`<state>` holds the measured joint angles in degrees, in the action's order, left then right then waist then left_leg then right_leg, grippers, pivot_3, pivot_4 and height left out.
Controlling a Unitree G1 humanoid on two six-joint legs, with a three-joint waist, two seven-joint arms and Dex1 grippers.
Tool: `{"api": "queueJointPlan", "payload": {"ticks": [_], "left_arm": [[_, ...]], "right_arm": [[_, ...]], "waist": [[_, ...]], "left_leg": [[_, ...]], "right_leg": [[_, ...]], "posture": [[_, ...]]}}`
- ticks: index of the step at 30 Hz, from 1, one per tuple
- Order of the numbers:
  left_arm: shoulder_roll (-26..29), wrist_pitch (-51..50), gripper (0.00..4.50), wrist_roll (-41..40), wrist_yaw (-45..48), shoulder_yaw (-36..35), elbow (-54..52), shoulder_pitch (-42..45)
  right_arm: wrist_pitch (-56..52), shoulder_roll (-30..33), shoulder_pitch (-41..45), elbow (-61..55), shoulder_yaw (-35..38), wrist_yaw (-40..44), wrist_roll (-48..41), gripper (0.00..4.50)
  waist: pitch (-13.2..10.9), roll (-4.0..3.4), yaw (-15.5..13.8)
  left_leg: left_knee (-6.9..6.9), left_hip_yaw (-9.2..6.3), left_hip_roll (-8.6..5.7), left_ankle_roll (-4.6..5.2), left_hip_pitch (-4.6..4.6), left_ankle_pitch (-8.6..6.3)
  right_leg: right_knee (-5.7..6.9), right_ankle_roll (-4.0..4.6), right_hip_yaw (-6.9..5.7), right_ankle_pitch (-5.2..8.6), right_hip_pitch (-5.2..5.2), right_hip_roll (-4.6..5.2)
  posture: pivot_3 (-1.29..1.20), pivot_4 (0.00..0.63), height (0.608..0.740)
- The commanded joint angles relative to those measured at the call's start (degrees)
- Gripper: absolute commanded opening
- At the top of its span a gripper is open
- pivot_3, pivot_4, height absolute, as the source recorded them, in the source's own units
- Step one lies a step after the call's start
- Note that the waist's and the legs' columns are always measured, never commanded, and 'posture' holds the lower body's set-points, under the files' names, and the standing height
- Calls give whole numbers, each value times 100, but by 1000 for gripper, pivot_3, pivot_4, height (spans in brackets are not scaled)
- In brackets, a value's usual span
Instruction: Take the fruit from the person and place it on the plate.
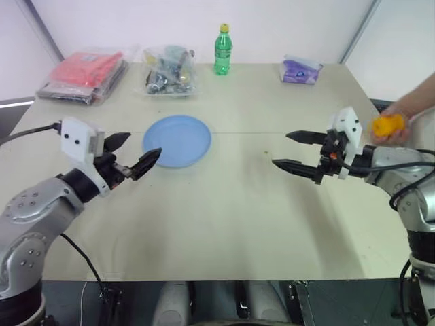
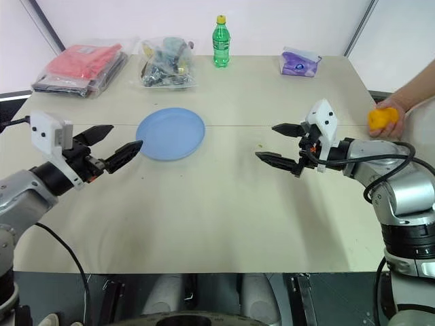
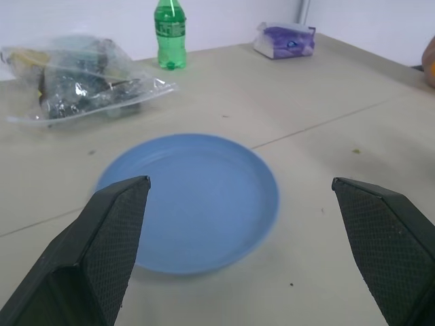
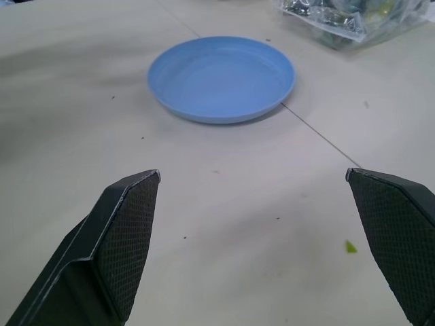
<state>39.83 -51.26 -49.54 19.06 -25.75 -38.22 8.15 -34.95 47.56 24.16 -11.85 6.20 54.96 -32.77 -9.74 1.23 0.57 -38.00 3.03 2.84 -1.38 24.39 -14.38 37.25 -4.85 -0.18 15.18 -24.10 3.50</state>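
Note:
A person's hand (image 1: 406, 115) reaches in from the right edge of the table, holding the yellow-orange fruit (image 1: 388, 126) just behind my right wrist. My right gripper (image 1: 293, 151) hovers open over the table, pointing left toward the plate, with nothing between its fingers. The light blue plate (image 1: 177, 140) lies flat and bare on the left middle of the table. My left gripper (image 1: 132, 151) stands open just left of the plate's rim and holds nothing. The plate (image 4: 221, 78) lies ahead in the right wrist view.
Along the far edge of the beige table sit a red packet in plastic (image 1: 85, 75), a clear bag of mixed items (image 1: 168, 70), a green bottle (image 1: 223, 50) and a purple packet (image 1: 300, 70).

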Motion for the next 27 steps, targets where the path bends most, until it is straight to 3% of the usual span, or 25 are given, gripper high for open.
{"api": "queueJointPlan", "payload": {"ticks": [1,19,27], "left_arm": [[107,177,4500,-74,151,-245,24,-60],[37,438,4500,29,172,20,155,42],[22,494,4500,81,111,124,222,188]], "right_arm": [[4,-11,36,-211,144,-44,-68,4480],[-292,28,50,-461,213,-262,-62,4480],[125,6,1,-54,234,21,63,4480]], "waist": [[0,0,1],[0,0,-1],[0,0,-11]], "left_leg": [[0,0,0,0,0,0],[0,2,0,0,0,0],[0,4,0,0,0,0]], "right_leg": [[0,0,0,0,0,0],[1,0,0,0,0,1],[0,0,0,0,1,1]], "posture": [[0,150,731],[0,150,731],[0,150,731]]}}
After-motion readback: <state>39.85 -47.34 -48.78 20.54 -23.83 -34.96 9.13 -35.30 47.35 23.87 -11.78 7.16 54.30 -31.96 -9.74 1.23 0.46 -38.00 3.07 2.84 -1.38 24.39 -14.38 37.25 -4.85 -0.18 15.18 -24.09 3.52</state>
